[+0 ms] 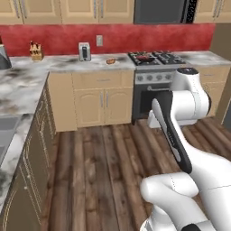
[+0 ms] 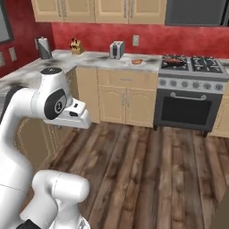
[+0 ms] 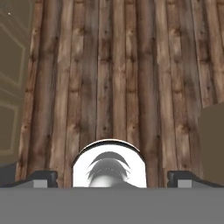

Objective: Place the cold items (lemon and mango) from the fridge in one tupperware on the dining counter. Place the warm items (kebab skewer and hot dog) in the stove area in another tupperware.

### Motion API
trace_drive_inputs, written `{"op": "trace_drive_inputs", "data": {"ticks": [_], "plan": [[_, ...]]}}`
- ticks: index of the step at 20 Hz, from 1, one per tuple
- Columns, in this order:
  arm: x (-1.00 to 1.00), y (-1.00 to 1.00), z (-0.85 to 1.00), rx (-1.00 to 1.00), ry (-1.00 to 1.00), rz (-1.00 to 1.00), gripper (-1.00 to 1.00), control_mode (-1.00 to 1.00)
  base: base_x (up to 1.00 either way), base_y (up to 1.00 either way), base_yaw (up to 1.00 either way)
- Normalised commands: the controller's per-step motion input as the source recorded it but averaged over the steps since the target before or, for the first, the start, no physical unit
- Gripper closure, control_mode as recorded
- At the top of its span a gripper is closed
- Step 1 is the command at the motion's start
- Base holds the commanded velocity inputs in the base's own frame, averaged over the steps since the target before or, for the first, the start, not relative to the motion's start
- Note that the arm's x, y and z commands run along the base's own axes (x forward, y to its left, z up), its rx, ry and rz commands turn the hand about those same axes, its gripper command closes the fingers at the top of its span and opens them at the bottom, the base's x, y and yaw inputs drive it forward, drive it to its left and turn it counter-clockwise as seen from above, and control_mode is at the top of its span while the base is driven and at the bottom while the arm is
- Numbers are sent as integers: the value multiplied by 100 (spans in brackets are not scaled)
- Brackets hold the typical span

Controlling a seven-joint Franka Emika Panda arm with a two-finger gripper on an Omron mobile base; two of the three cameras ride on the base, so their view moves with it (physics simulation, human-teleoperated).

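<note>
Two dark fingertips [image 3: 41, 177] sit far apart at the bottom corners of the hand view, so the jaws of the gripper [image 3: 112, 179] are wide apart with nothing between them, just wood plank floor [image 3: 122, 78] underneath. In both base views the white arm [image 1: 180, 122] is folded up over the middle of the kitchen floor, well away from any worktop. Over on the back wall there's the stove [image 1: 155, 57] with a dark oven door below, and something reddish lies on its left burner [image 2: 172, 59], looks like one of the warm items, though it's too small to say if it's the kebab skewer or the hot dog. Another small brownish-orange thing [image 1: 110, 61] rests on the marble worktop [image 1: 67, 63] between the toaster [image 1: 84, 51] and the stove, nearer the toaster; again can't tell which food it is. A knife block [image 1: 36, 52] stands further left on that worktop, against the red backsplash. In the right base view a grey paper towel roll [image 2: 44, 48] stands upright near the corner, left of the knife block. Light wood cabinets [image 1: 101, 101] run under the worktop and along the top of the wall. A sink edge [image 1: 6, 133] shows at the left of the left base view.
</note>
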Motion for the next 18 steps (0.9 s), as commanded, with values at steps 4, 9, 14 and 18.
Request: {"op": "trace_drive_inputs", "data": {"ticks": [4,9,14,18], "plan": [[0,0,0,0,0,0,-100,100,100,0,-13],[0,0,0,0,0,0,-100,100,100,-1,-22],[0,0,0,0,0,0,-100,100,100,0,-21],[0,0,0,0,0,0,-100,100,100,0,-18]]}}
